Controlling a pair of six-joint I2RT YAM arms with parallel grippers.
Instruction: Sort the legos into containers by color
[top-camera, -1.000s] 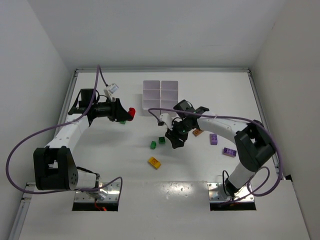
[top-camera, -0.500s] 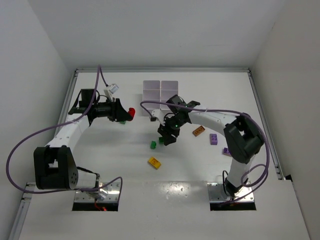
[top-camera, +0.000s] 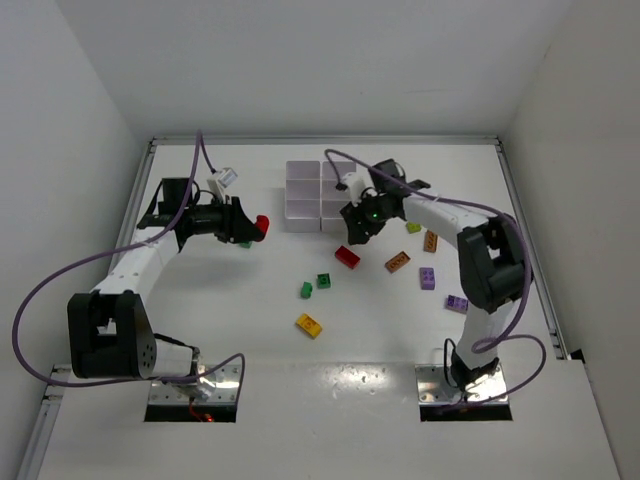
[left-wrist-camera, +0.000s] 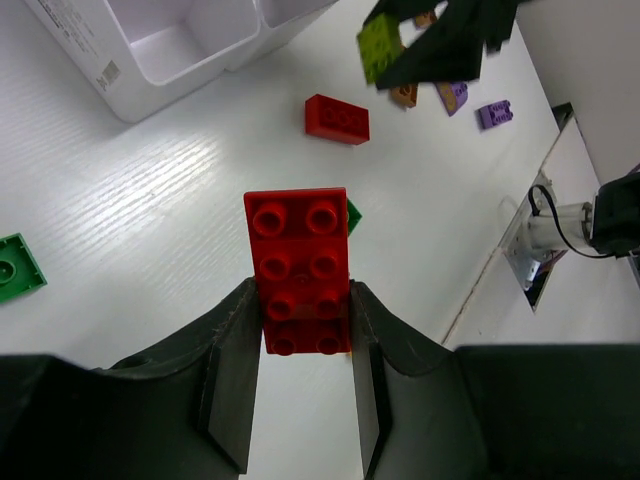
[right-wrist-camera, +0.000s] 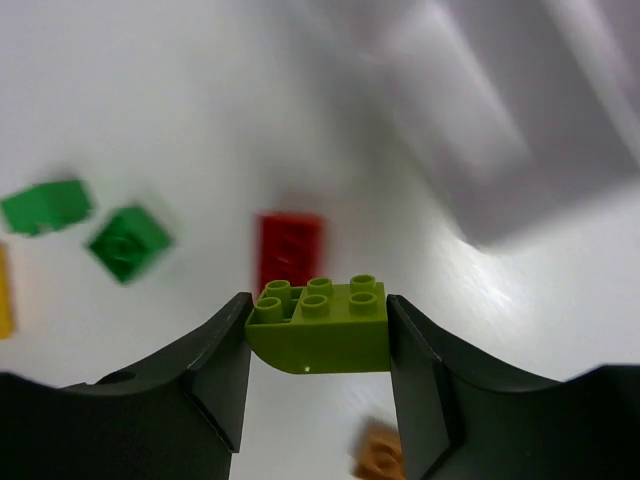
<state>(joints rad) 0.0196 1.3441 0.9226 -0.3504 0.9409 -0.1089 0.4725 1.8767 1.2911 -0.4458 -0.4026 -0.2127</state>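
White tabletop (right-wrist-camera: 150, 120) blurs behind the lime brick (right-wrist-camera: 320, 325) — tray (right-wrist-camera: 520, 190) smeared, cut off.

Glossy plastic legos (left-wrist-camera: 300, 270); matt table (top-camera: 250, 330).

Bare table (top-camera: 272, 268) is left between the left gripper (top-camera: 258, 226) and the tray (top-camera: 302, 212). The tray's near right corner is blocked by the right gripper (top-camera: 360, 220), with a loose red brick (top-camera: 347, 257) nearby.
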